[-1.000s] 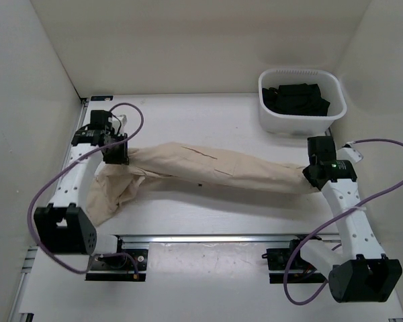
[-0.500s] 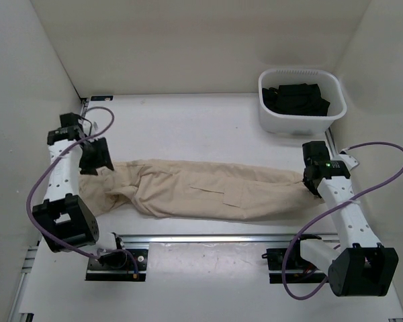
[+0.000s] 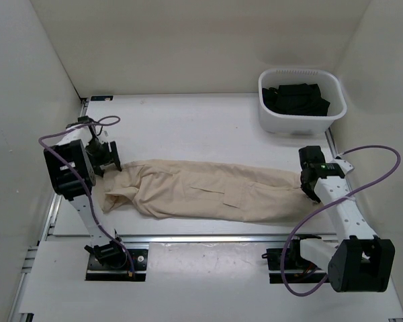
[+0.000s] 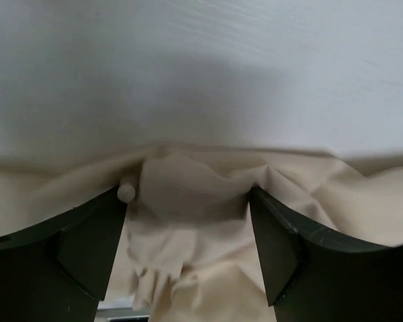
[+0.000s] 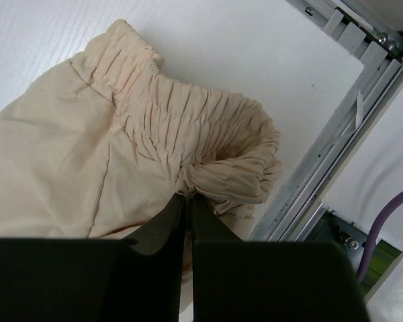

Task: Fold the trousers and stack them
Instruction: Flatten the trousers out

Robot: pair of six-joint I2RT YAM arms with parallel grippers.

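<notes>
1. The trousers (image 3: 208,191) lie flat on the counter (image 3: 188,121), long axis left to right, waistband end rightward.
2. The right hand (image 3: 307,188) is pinched tight on the gathered waistband (image 5: 201,127), a grip seen only in its wrist view.
3. The left hand (image 3: 111,161) gapes wide, holding nothing, at the leg end.

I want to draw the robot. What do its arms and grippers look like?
The left arm and right arm are white tubes with black joints. A purple cable loops beside each. The right arm wears a tiny green light. The left gripper and right gripper each have two dark wedge-shaped fingers.
</notes>
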